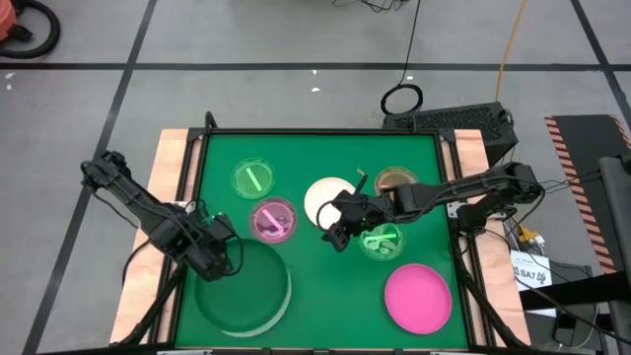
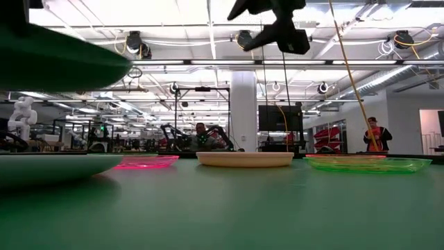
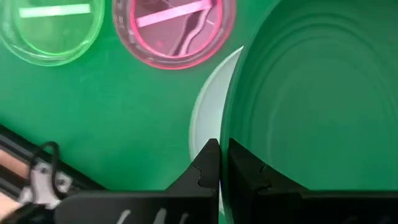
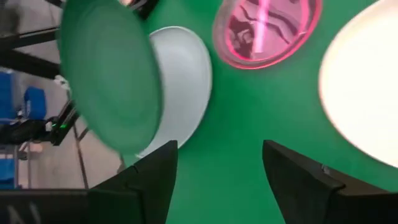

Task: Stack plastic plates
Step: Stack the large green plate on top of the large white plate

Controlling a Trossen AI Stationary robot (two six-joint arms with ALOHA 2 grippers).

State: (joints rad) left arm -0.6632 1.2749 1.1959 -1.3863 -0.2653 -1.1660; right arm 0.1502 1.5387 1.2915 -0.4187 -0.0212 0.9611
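The dark green plate is held off the mat by its rim, over the pale mint plate that lies at the near left of the green table mat. The left gripper has its fingers pinched shut on that rim, and in the low view the plate hangs clear above the mint one. Just beyond them lies the small purple plate, with a small green plate farther back. The cream-white plate sits mid-table; the right gripper hovers beside it with its fingers partly open and nothing between them. A second small green plate lies under that arm, an orange one behind it, and the hot pink plate rests at the near right.
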